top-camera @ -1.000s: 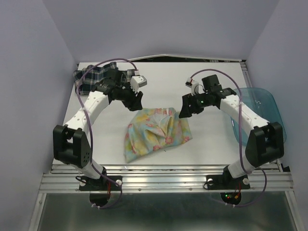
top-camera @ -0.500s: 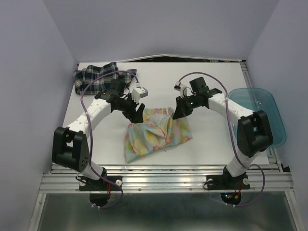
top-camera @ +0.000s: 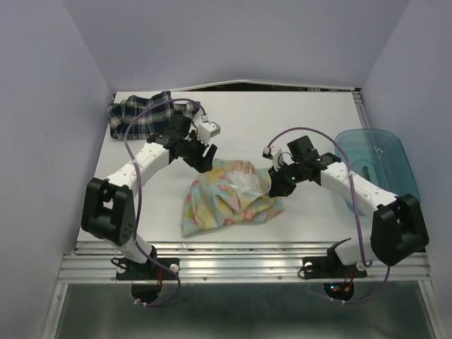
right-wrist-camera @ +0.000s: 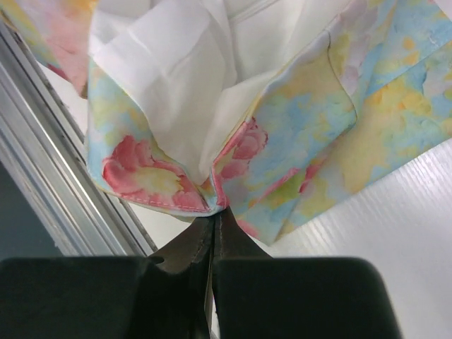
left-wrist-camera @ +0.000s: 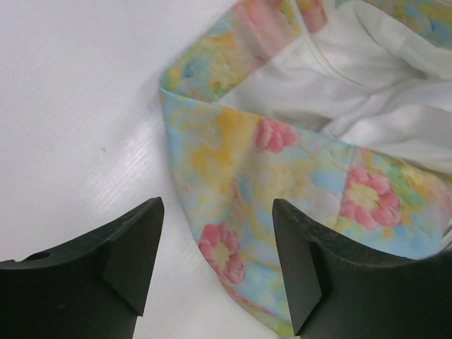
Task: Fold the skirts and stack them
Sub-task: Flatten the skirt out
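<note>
Top view, floral skirt: lies rumpled in the middle of the table, between the two arms; judged to be the one being folded.
Top view, plaid skirt: bunched at the far left corner, well apart from the other; probably waiting its turn.
Top view, teal bin: sits at the right edge and plays no part here.
Top view, count: two skirts, one bin, two grippers.
Left wrist, left gripper: jaws are wide and empty. One finger is over bare table, the other over flowered cloth, seemingly placed to straddle that edge.
Left wrist, count: one skirt, its white lining showing.
Right wrist, right gripper: pinched shut on a corner of the floral skirt, and the cloth fans out from the pinch. I judge this grip is meant to carry the corner over for a fold.
Right wrist, count: one skirt, one pinched corner.
</note>
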Controlling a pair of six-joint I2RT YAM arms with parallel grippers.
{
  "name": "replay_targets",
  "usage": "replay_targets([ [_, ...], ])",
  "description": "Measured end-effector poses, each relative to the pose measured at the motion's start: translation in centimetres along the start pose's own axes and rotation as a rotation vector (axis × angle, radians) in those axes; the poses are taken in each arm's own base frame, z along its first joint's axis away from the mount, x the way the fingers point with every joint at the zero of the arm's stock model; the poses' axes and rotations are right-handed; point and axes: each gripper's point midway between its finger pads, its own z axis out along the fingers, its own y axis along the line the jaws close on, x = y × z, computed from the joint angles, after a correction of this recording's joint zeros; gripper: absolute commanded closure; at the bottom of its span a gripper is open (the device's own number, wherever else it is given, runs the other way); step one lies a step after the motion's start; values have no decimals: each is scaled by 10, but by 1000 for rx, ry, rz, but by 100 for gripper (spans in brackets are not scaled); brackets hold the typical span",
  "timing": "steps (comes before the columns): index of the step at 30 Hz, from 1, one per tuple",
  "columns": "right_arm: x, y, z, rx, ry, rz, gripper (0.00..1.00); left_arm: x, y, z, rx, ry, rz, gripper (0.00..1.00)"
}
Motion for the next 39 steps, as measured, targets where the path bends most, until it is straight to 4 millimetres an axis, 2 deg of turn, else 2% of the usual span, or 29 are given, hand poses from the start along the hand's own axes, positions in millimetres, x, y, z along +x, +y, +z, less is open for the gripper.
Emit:
replay_targets([
  [2, 10, -5, 2, 24, 29, 3, 99, -7, 9, 14, -16, -1, -10, 26],
  [5, 10, -10, 2, 52, 33, -8, 99, -7, 13, 35, -41, 23, -31, 25],
  [10, 20, -13, 6, 68, 50, 1, 99, -3, -3, 60, -91, 70, -15, 24],
  [14, 21, -14, 7, 79, 52, 7, 99, -15, -17, 76, -152, 80, 15, 24],
  [17, 21, -16, 7, 92, 53, 10, 99, -22, -20, 92, -205, 84, 19, 25],
  [20, 21, -18, 6, 103, 55, 14, 99, -13, -13, 104, -284, 124, 6, 27],
  [25, 20, -21, 4, 132, 47, 20, 99, 6, 16, 115, -431, 196, -16, 30],
  [28, 19, -24, 1, 160, 38, 22, 99, 4, 31, 107, -511, 201, -21, 31],
  [32, 16, -27, -5, 194, 23, 20, 99, 16, 59, 85, -595, 258, -41, 31],
  [36, 13, -27, -9, 215, 6, 20, 99, 20, 92, 45, -655, 294, -71, 30],
  [39, 13, -28, -11, 224, 5, 22, 99, 12, 110, 10, -683, 281, -68, 30],
])
